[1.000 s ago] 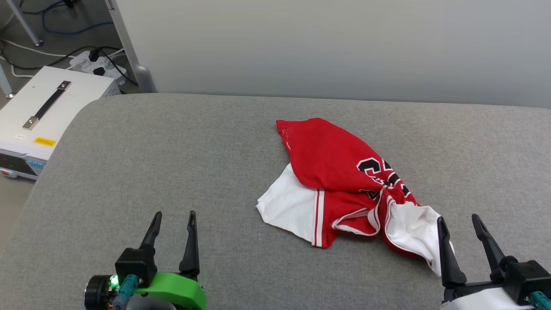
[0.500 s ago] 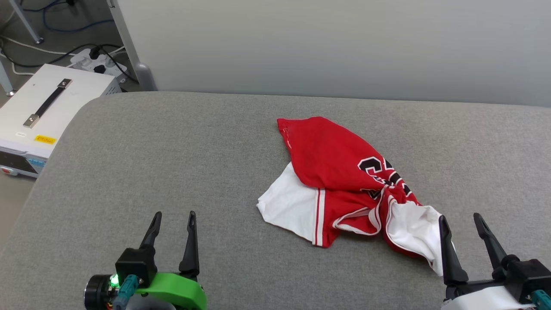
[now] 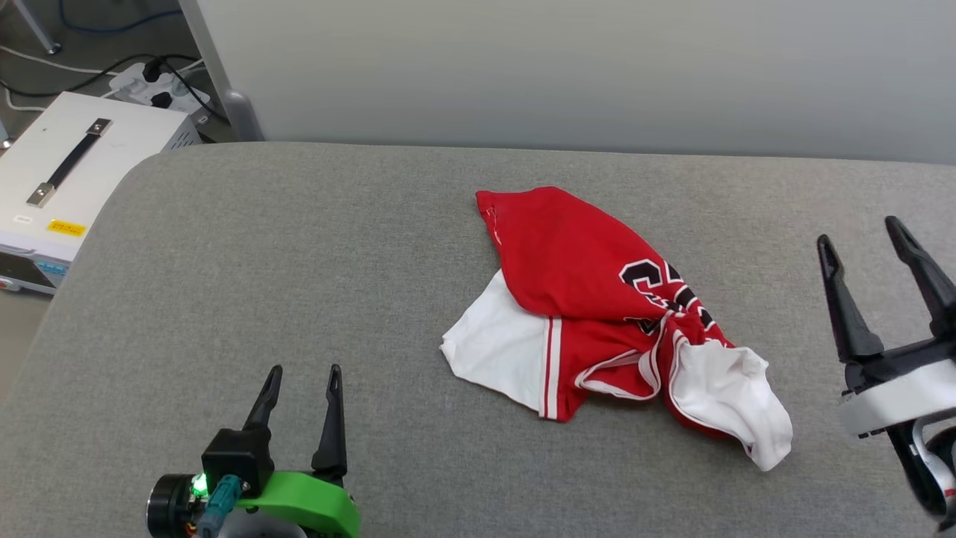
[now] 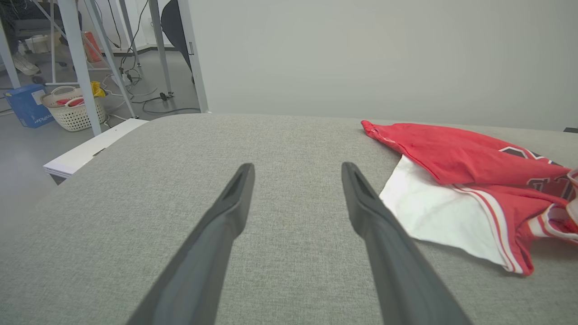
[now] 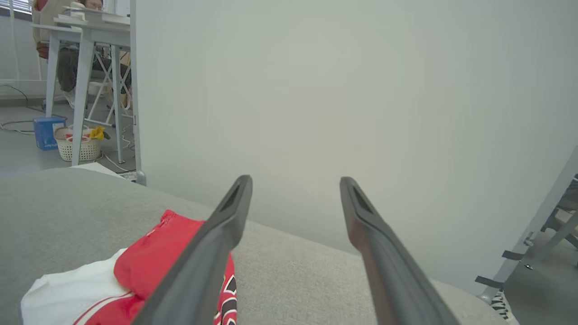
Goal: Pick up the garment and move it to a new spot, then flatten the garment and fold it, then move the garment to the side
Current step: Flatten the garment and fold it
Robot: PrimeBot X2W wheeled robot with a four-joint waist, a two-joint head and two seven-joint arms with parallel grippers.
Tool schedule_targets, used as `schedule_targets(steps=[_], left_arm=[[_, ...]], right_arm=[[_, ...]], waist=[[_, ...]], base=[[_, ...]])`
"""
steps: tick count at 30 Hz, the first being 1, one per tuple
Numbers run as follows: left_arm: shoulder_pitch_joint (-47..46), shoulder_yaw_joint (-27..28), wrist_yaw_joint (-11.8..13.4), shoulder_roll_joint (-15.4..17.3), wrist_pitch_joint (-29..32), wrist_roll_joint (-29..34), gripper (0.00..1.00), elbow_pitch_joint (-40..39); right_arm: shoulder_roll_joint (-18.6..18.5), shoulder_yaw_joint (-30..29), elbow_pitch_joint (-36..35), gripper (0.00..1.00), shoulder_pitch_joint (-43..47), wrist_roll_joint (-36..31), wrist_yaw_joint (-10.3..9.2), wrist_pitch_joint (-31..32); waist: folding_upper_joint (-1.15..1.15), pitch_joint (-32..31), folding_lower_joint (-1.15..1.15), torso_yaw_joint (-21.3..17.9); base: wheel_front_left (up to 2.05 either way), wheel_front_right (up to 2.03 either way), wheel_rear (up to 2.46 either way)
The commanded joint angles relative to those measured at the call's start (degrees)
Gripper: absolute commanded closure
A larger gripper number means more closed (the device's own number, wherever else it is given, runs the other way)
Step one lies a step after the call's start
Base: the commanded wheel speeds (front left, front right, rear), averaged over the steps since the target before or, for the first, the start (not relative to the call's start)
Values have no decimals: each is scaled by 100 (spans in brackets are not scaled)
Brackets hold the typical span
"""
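The garment [image 3: 582,284], a red jersey with white sleeves and a black number print, lies crumpled on the grey padded table [image 3: 299,261], right of centre. My left gripper [image 3: 302,372] rests open at the lower left, well clear of the cloth. In the left wrist view the garment [image 4: 456,158] spreads to the right of the open left gripper [image 4: 295,168]. My right gripper [image 3: 859,232] stands open and raised at the right edge, apart from the white sleeve. The right wrist view has the garment [image 5: 149,262] low on the left, partly behind a finger of the right gripper [image 5: 293,179].
A pale partition wall [image 3: 567,75] runs behind the table. Off the table's left corner stands a white box with a black handle [image 3: 67,179], with a power strip and cables [image 3: 149,78] on the floor. A basket [image 4: 72,106] and table legs stand further left.
My right gripper has risen and moved up the view, away from the white sleeve it stood beside. The camera has tilted slightly. The left gripper and garment stay put.
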Motion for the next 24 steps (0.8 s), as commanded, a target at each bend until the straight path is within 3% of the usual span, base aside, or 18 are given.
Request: schedule_targets(steps=[1, 6, 12, 18, 24], left_arm=[[-80, 27, -36, -30, -34, 32, 0, 3], [-127, 66, -41, -39, -34, 28, 0, -38], [-265, 78, -50, -45, -34, 34, 0, -95], [-493, 10, -51, -47, -34, -8, 0, -147], [-758, -104, 5, -48, -34, -92, 0, -187]], right_arm=[[-300, 271, 70, 0, -194, 253, -4, 280], [-1423, 1267, 18, 0, -634, 1323, -4, 1773], [-2343, 2203, -112, 0, -1055, 2381, -4, 3543], [-2635, 2913, -27, 0, -1353, 3055, -4, 4877], [-2480, 3479, 508, 0, -1570, 3219, -4, 4979]], waist=[[0, 36, 0, -22], [0, 181, 0, -63], [0, 425, 0, -66], [0, 760, 0, 49], [0, 1159, 0, 236]], base=[[0, 0, 0], [0, 0, 0], [0, 0, 0], [0, 0, 0], [0, 0, 0]])
